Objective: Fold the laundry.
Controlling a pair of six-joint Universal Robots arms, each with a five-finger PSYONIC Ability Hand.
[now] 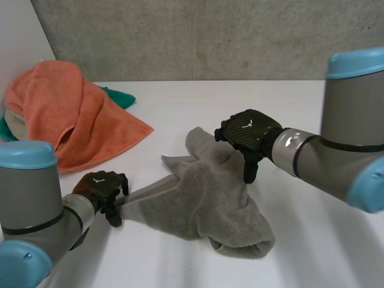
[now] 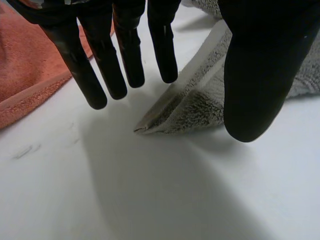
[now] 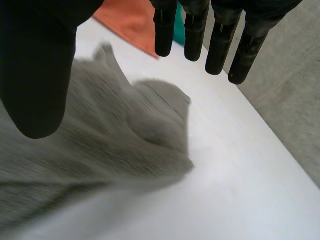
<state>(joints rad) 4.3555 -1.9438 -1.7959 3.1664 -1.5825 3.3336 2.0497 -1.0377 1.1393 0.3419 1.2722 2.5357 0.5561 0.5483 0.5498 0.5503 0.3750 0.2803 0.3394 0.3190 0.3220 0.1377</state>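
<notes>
A crumpled grey towel (image 1: 210, 204) lies in a heap at the middle of the white table (image 1: 312, 252). One corner of it stretches out toward my left hand (image 1: 102, 189). In the left wrist view that corner (image 2: 190, 105) rests on the table between the straight fingers (image 2: 125, 50) and the thumb, which stand apart without pinching it. My right hand (image 1: 246, 135) hovers over the towel's far raised part. Its fingers (image 3: 220, 35) are straight and spread from the thumb, and the grey towel (image 3: 115, 135) lies loose beneath the palm.
An orange towel (image 1: 72, 114) is heaped at the back left, over a teal cloth (image 1: 120, 96) and a pale one. Its edge (image 2: 25, 75) lies close beside my left hand. A concrete wall (image 1: 210, 36) runs behind the table.
</notes>
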